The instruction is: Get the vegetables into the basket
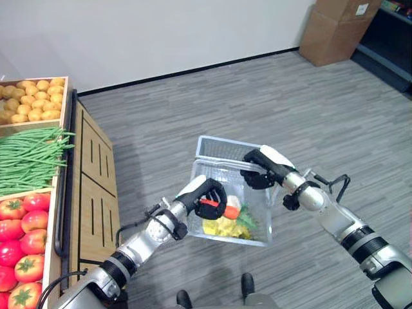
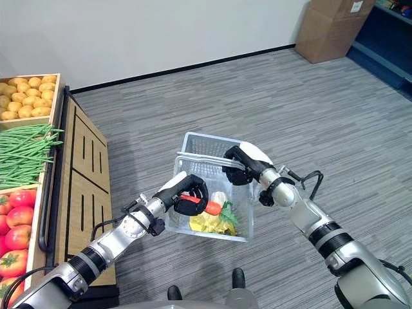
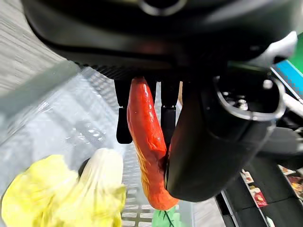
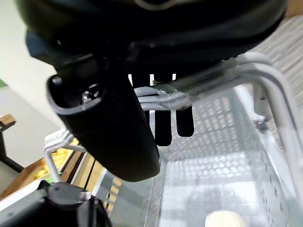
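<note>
A clear plastic basket point(image 1: 214, 150) hangs above the grey floor, carried by its handle point(image 4: 265, 80) in my right hand point(image 1: 262, 168), whose fingers curl round the bar. My left hand point(image 1: 207, 196) reaches over the basket's near left rim and is shut on a long orange-red carrot point(image 3: 147, 142), held inside the basket. In the basket lie a pale yellow leafy vegetable point(image 1: 222, 226) and something green point(image 1: 246, 222).
A wooden produce stand point(image 1: 90, 187) runs along the left, with potatoes point(image 1: 32, 100), green beans point(image 1: 29, 158) and tomatoes point(image 1: 22, 241) in crates. Cardboard boxes point(image 1: 335, 29) stand at the far right by the wall.
</note>
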